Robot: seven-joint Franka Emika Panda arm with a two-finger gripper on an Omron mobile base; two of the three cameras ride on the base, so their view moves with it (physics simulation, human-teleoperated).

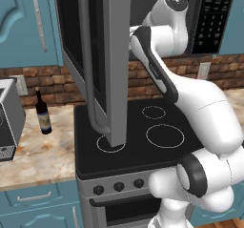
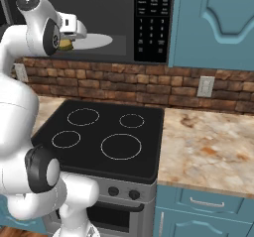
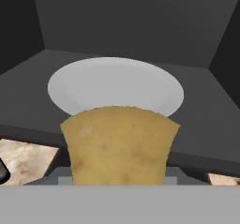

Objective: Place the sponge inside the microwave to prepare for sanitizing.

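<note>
The microwave (image 2: 154,23) hangs above the stove with its door (image 1: 102,55) swung wide open toward me, the long grey bar handle (image 1: 87,79) facing out. Inside lies the white round plate (image 3: 115,89). The yellowish-tan sponge (image 3: 119,145) is held in my gripper (image 2: 69,40), which is shut on it at the front left of the microwave's opening. The sponge (image 2: 66,43) sits just before the near rim of the plate (image 2: 96,41), above the cavity floor. It hides most of my fingers in the hand view.
A black cooktop (image 1: 143,127) with burner rings lies below. A dark wine bottle (image 1: 43,112) and a small grey boxy appliance (image 1: 7,122) stand on the left counter. Marbled counter (image 2: 208,142) runs to the right, under a blue cabinet (image 2: 218,18).
</note>
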